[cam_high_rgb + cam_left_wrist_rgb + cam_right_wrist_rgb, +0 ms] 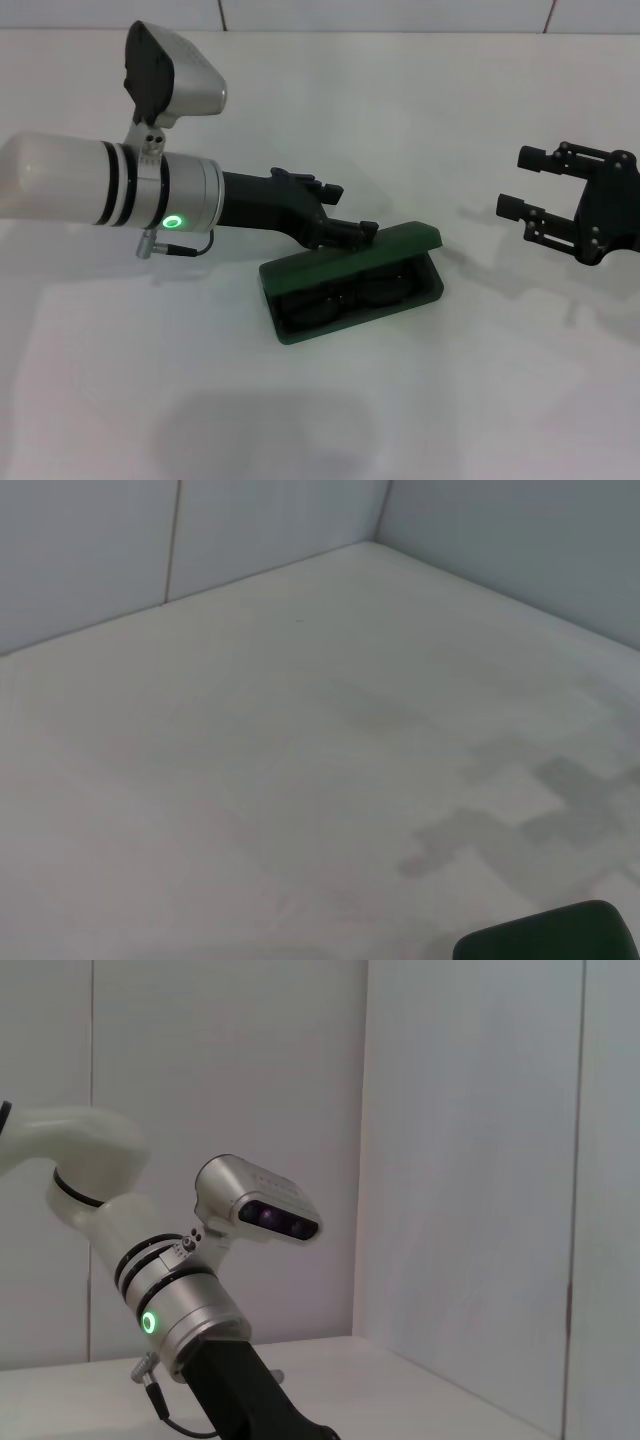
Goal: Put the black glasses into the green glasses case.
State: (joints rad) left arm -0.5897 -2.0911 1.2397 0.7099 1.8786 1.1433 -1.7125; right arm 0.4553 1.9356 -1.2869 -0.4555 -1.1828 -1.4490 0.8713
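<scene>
The green glasses case [352, 290] lies open in the middle of the table, its lid [400, 240] raised at the back. The black glasses [345, 296] lie inside its dark tray. My left gripper [357, 210] is open just behind the case. Its lower finger [358, 232] is against the lid's back edge and its other finger is higher and free. A green corner of the case [545, 936] shows in the left wrist view. My right gripper [516, 182] is open and empty, hovering to the right of the case. The left arm [190, 1310] shows in the right wrist view.
The white table [450, 400] runs to a white wall at the back. The left arm's wrist camera [175, 75] stands above its silver forearm [110, 180]. Nothing else lies on the table.
</scene>
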